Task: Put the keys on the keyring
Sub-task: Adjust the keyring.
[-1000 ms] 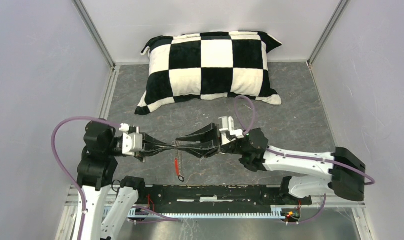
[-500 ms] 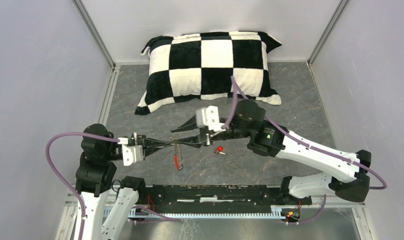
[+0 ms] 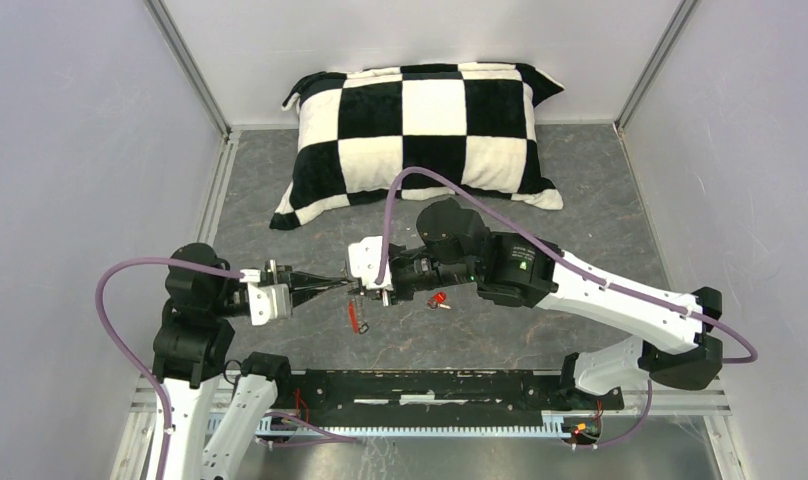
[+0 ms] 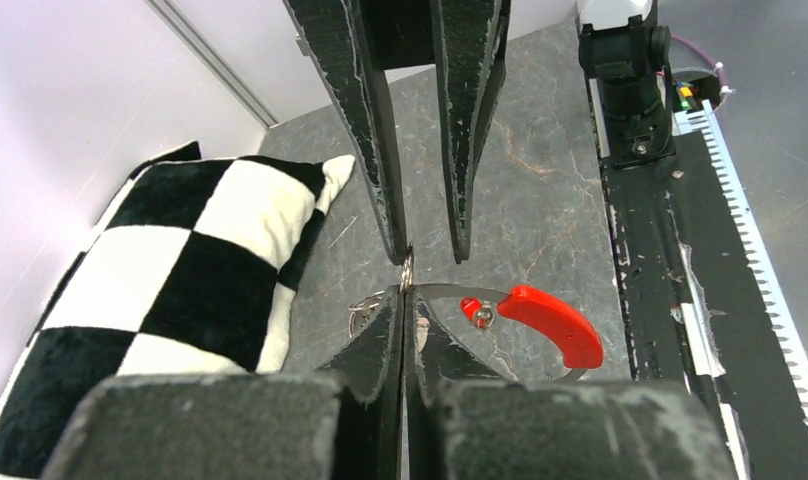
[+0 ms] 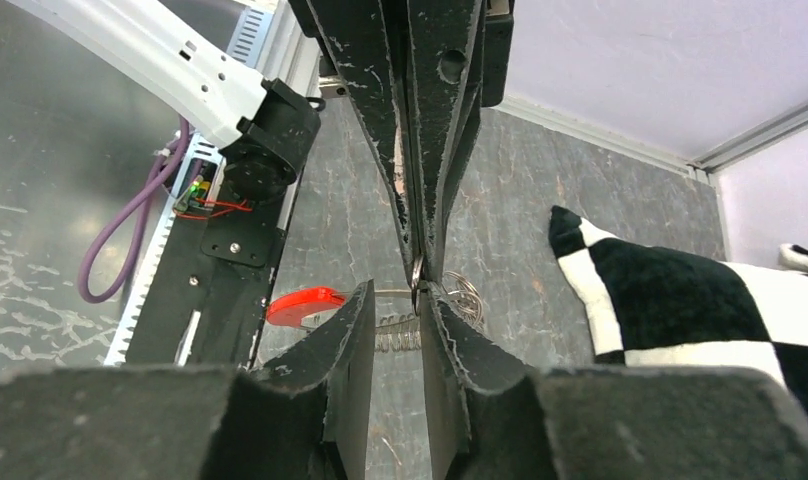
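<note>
The left gripper (image 4: 405, 305) has its jaws pressed tight together, pinching the thin silvery wire of the keyring (image 4: 545, 322) at their tips. The loop hangs beneath, its red section lowest, above the grey table (image 3: 580, 230). The right gripper (image 4: 427, 250) meets it tip to tip with its jaws partly apart, straddling the pinched wire; whether they touch it cannot be told. The red-headed key (image 3: 438, 298) lies on the table under the right wrist, apart from the keyring. A checkered pillow (image 3: 420, 130) lies at the far wall.

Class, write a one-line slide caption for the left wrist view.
The left gripper, shut on the keyring, faces the open right gripper; checkered pillow beyond.
</note>
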Available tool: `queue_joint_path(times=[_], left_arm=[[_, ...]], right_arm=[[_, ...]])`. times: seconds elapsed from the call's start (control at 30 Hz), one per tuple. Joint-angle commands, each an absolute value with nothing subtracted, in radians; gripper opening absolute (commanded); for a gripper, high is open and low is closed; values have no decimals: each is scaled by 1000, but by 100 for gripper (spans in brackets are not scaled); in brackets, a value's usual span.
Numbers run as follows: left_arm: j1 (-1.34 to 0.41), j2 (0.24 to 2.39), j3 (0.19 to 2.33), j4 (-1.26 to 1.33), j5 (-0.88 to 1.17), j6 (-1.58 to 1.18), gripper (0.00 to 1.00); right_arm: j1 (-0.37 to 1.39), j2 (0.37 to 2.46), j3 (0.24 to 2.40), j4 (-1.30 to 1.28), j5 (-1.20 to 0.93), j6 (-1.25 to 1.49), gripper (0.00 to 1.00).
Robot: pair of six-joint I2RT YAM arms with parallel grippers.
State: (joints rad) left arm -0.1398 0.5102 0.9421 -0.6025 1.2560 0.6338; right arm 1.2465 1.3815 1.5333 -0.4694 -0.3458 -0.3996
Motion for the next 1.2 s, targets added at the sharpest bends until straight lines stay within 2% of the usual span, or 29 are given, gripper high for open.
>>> queue_joint_path(times=[0.0,0.17,0.43,0.7,1.17], left_arm=[[-140,490,939,-617,1262,739,2],[-140,451,937,-689,1268,933,2],[-140,451,962,-689,1258,1113,2],[-140,446,964,-689,1232,1228,2],[-140,443,974,-687,1235,1244,2]], right_arm=[[1266,1375,1591,-511,-281,-434,29],[1274,1276,1478,-413,-236,-459,43],[1276,1176,1347,-235,-193,-462,41],[1339,1228,1376,-234,-185,-495,40],[1449,1316,1463,-279,78,-581,38]])
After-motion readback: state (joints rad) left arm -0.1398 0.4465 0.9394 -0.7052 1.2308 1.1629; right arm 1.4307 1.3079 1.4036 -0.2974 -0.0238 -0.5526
